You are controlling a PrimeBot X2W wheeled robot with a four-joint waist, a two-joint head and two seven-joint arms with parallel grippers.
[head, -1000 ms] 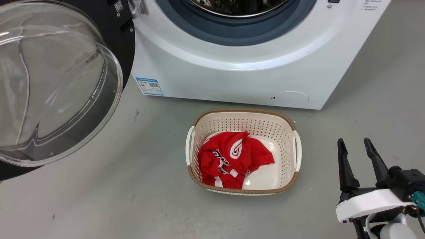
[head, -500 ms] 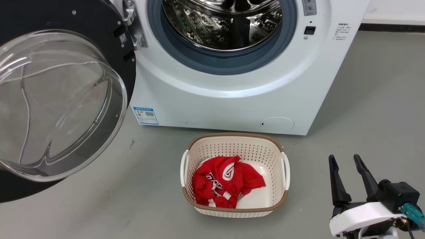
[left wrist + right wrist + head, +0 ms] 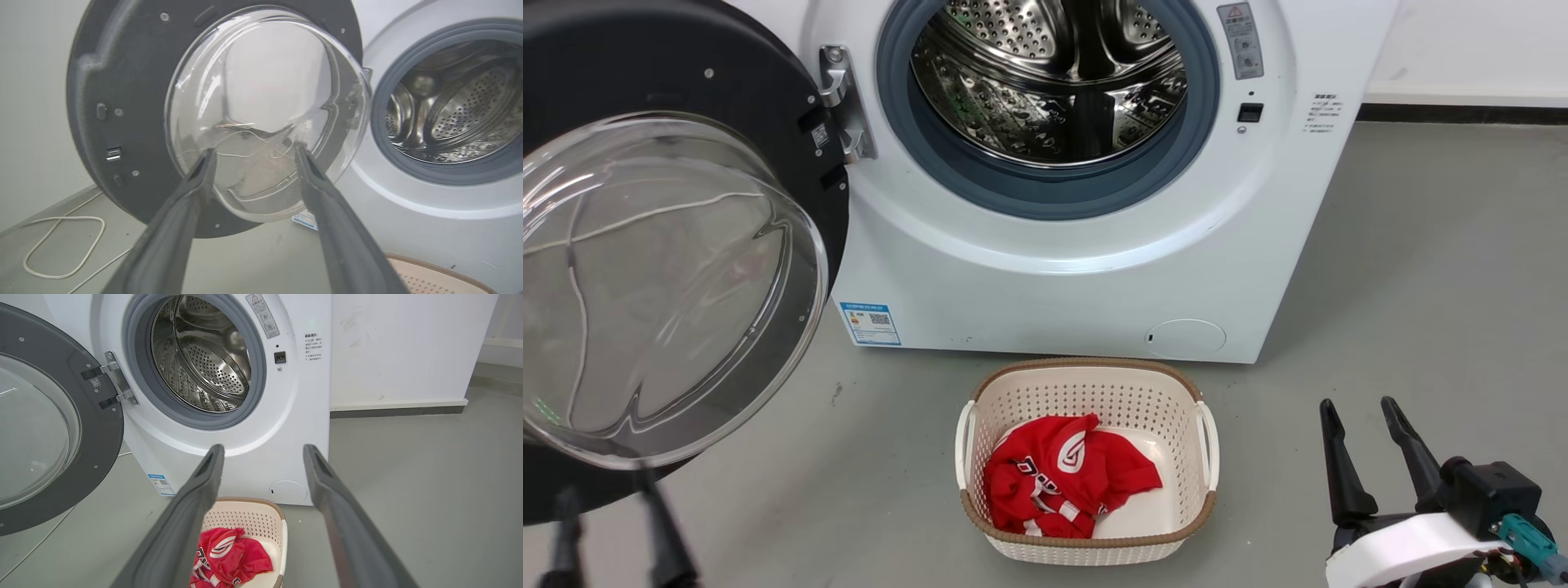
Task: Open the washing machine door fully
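Observation:
The washing machine (image 3: 1078, 278) is a white front loader with a steel drum (image 3: 1054, 82) ringed in grey rubber. The washing machine door (image 3: 670, 286), black with a bulging glass bowl, stands swung out to the left on its metal hinge (image 3: 841, 102). My left gripper (image 3: 605, 488) shows blurred at the lower left, just in front of the door's bottom rim. In the left wrist view this gripper (image 3: 255, 150) is open, aimed at the door (image 3: 122, 81), with nothing between its fingers. My right gripper (image 3: 1356, 404) is open over the floor at the lower right, away from the machine (image 3: 229, 457).
A cream laundry basket (image 3: 1086, 384) holding a red garment (image 3: 1062, 482) sits on the grey floor just before the machine. A white cable (image 3: 61, 245) loops on the floor beside the door. A white wall with a dark baseboard (image 3: 400, 410) runs to the machine's right.
The head camera has tilted up, so the whole picture slid down and the drum came into view. My left gripper's fingers now show at the lower left. The door's angle looks unchanged.

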